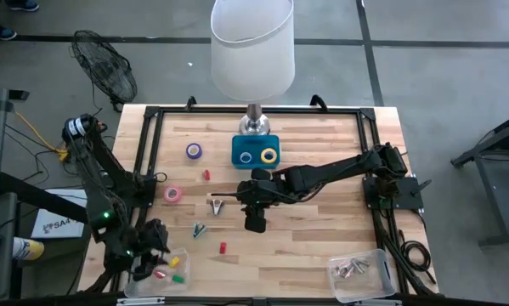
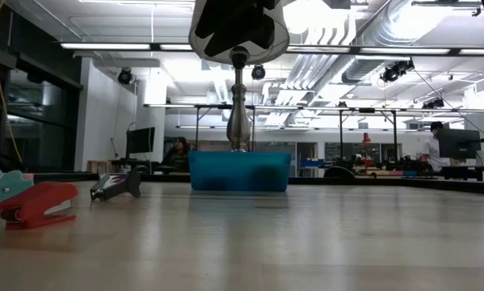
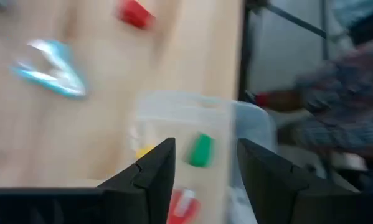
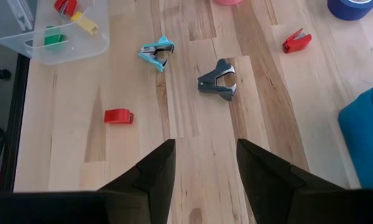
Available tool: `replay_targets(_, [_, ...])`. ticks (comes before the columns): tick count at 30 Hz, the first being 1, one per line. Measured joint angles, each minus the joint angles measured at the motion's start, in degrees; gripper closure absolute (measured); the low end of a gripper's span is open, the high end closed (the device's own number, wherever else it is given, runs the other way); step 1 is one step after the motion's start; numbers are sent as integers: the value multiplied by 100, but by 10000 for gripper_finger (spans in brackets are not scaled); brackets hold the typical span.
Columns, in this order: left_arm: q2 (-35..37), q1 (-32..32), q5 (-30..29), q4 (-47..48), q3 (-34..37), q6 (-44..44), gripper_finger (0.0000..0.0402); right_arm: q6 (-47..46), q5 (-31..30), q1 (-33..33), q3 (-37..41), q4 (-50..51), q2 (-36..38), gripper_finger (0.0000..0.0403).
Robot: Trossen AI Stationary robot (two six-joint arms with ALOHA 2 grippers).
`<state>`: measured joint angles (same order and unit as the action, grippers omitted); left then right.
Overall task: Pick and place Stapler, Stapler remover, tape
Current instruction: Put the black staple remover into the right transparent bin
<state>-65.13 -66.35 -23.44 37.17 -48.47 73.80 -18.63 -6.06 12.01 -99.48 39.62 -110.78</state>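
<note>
L gripper (image 1: 156, 246) hangs over the clear bin (image 1: 179, 279) at the table's near-left corner, fingers spread, nothing pinched. Mid-table L to R: pink tape roll (image 1: 172, 194), purple tape roll (image 1: 194, 151), teal staple remover (image 1: 200, 229), dark staple remover (image 1: 216, 205), blue tray (image 1: 256, 143) w/ two more rolls. R gripper (image 1: 255, 223) hovers just right of the dark remover, fingers apart, empty.
</note>
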Motion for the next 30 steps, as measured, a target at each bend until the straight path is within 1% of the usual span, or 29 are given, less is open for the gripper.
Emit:
replay_targets(2, [231,0,-290,534,0,118,237,-29,1,0,0,1,0,240])
replay_targets(4, [458,14,-450,1240,0,479,240,-61,0,0,0,0,0,241])
replay_targets(6, [638,133,-431,1939,0,878,240,-64,1,0,0,0,0,242])
replay_targets(8, [789,296,-318,2534,0,1094,241,-64,1,0,0,1,0,241])
replay_targets(12, [988,680,-141,3350,0,974,241,-67,1,0,0,0,0,241])
replay_targets(16, [1006,1188,76,3736,3,328,241,-84,2,0,0,0,0,242])
replay_targets(20, [1002,1663,335,3735,95,-348,241,-124,-10,0,0,16,0,241])
replay_targets(26, [1006,2186,336,3735,149,-818,241,-178,-201,6,0,296,170,241])
replay_targets(30, [1004,2385,276,3707,151,-1051,241,-48,-521,87,-9,507,402,242])
